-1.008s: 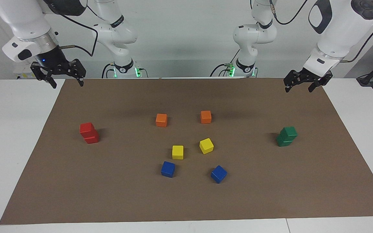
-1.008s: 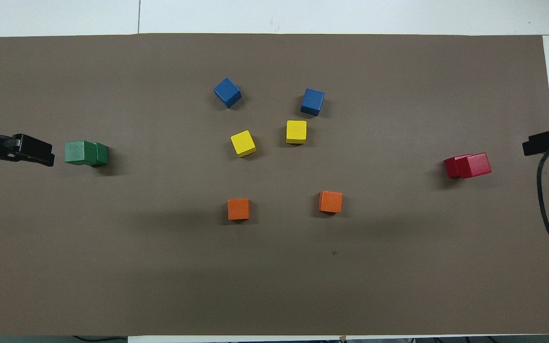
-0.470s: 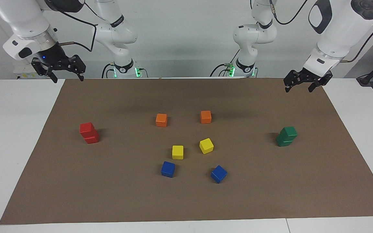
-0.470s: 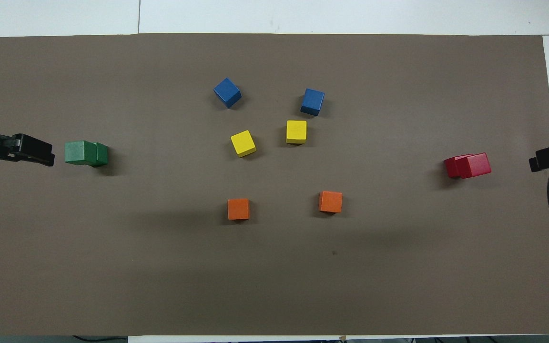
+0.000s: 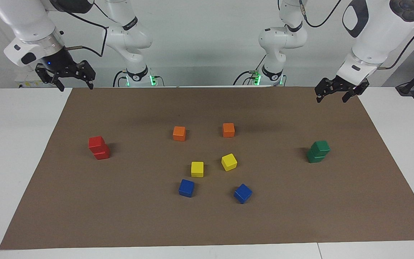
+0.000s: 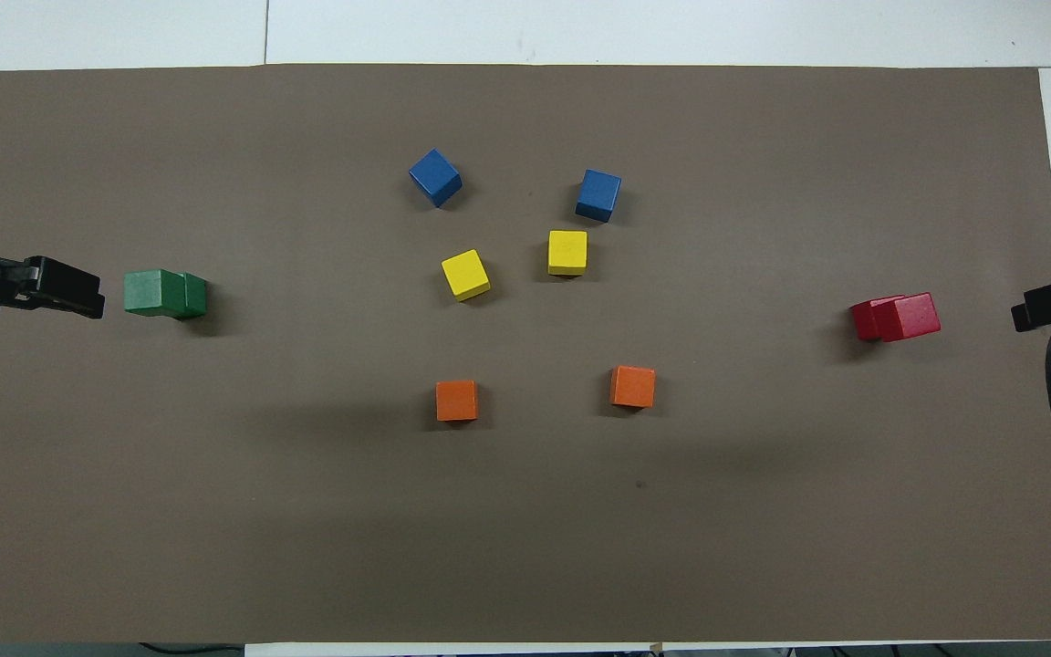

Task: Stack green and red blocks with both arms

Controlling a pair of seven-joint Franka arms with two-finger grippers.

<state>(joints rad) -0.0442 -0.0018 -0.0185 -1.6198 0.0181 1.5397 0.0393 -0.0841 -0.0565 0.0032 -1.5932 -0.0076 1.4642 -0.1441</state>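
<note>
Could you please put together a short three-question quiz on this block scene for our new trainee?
1. True or false: the green blocks stand one on the other.
2. Which pair of cubes lies nearest to the robots? A) blue cubes B) orange cubes C) yellow cubes
3. Fill in: the left gripper and the right gripper each hold ____.

Key: 1 true, and the red blocks are stacked too. 2 B. 3 nothing; both hang open over the brown mat's short edges.

White table point(image 5: 13, 151) carries a brown mat point(image 5: 207, 223) strewn with coloured cubes point(image 5: 197, 169)
</note>
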